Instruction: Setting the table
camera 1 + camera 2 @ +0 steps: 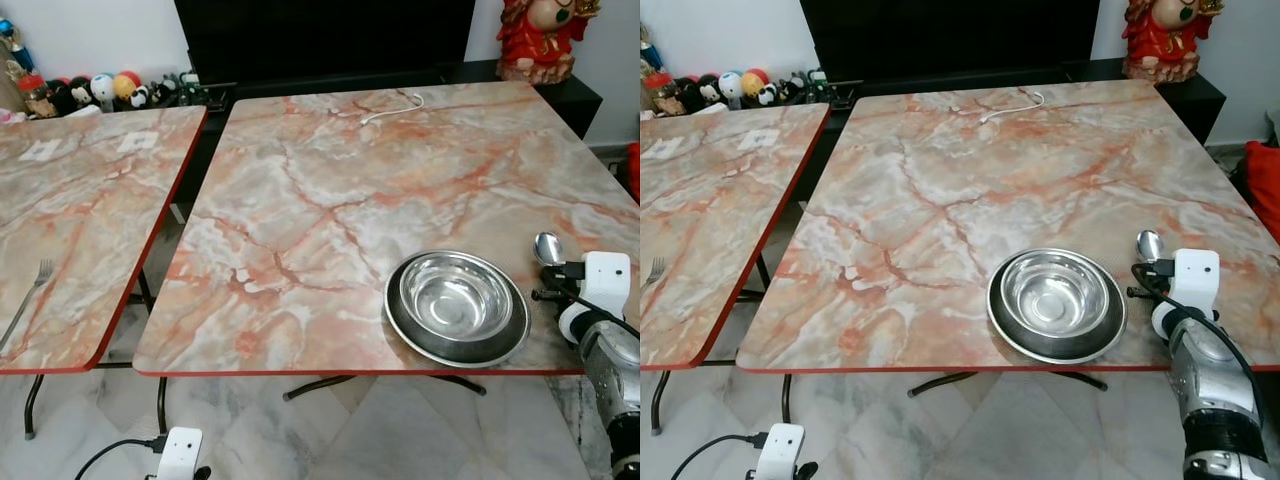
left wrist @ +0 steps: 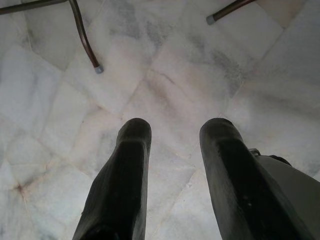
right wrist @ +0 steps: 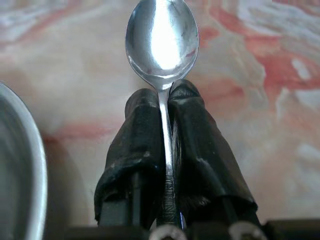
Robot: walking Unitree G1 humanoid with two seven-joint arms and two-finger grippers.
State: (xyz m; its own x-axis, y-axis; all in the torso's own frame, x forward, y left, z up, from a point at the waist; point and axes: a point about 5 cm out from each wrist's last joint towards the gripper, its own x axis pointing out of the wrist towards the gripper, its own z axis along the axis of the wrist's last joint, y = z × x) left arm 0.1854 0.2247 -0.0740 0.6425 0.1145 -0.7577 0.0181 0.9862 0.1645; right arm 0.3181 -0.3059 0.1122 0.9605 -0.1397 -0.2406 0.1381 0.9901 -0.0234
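Observation:
A steel bowl point(image 1: 456, 297) rests inside a steel plate point(image 1: 508, 341) near the front edge of the marble-pattern table point(image 1: 330, 200). Just right of them my right gripper point(image 3: 164, 97) is shut on the handle of a silver spoon point(image 3: 161, 37), whose bowl point(image 1: 547, 247) points away from me, low over the tabletop. A fork point(image 1: 28, 300) lies on the second, left-hand table point(image 1: 90, 200). My left gripper point(image 2: 175, 132) hangs open over the floor, holding nothing.
A white cable point(image 1: 392, 106) lies at the table's far edge. A black cabinet point(image 1: 320, 40), small figurines point(image 1: 100, 90) and a red statue point(image 1: 535, 35) line the wall. Table legs point(image 2: 85, 40) stand on the pale tiled floor, and a gap separates the tables.

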